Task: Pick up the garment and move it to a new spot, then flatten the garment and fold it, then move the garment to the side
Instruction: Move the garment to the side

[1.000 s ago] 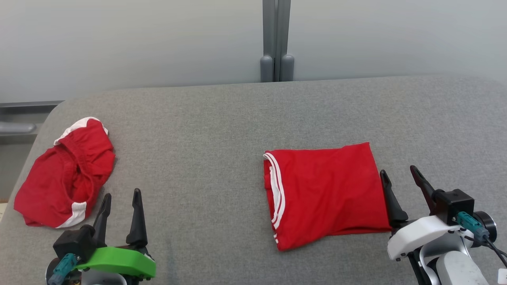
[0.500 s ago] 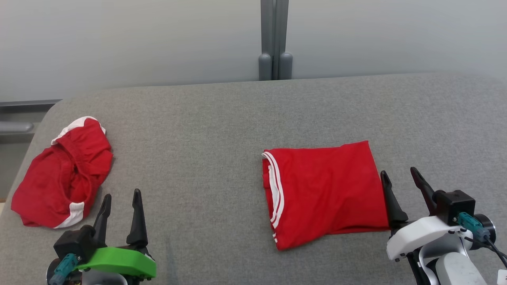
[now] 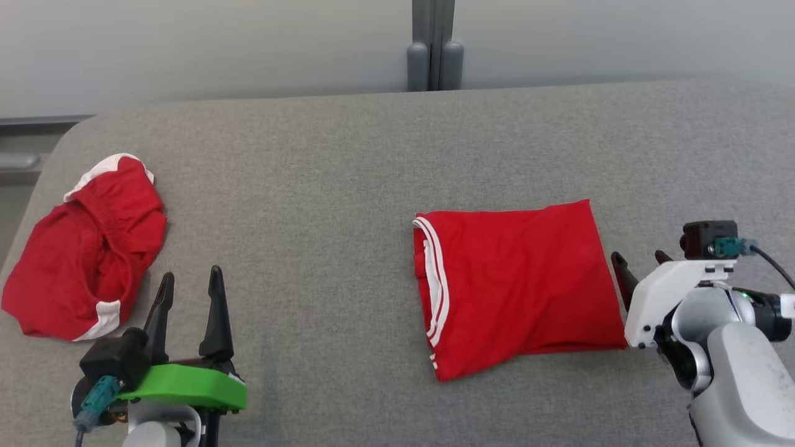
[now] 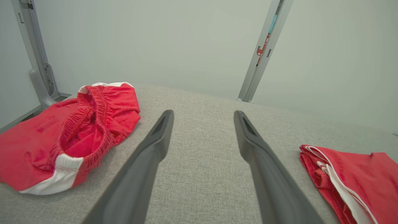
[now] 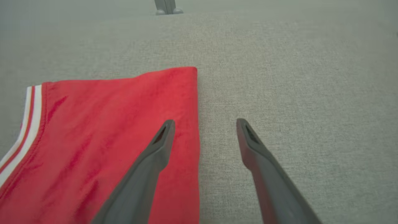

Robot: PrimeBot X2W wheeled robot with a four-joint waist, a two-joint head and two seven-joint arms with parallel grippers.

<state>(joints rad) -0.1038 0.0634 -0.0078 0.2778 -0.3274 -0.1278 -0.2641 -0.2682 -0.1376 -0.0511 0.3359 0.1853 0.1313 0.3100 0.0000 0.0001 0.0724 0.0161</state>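
sees the right gripper (image 3: 637, 256) rolled at the wrist since a second ago, camera block now on top, fingers half hidden behind the white wrist shell; puts the upward slide of everything else in the head view down to the camera tilting, not to the cloth. finds its jaws wide apart and empty, one finger over the right edge of the folded red garment (image 3: 522, 279), the other over bare grey table (image 3: 323, 186); cannot tell whether touching or just above. places that garment flat, right of centre, white-striped hem at its left edge. finds the left gripper (image 3: 191, 273) at the near left, jaws also spread, holding nothing, pointing far over bare table. spots a crumpled red and white garment (image 3: 87, 248) at the left edge, near that gripper but apart from it. notes a grey post (image 3: 435, 43) beyond the far edge.
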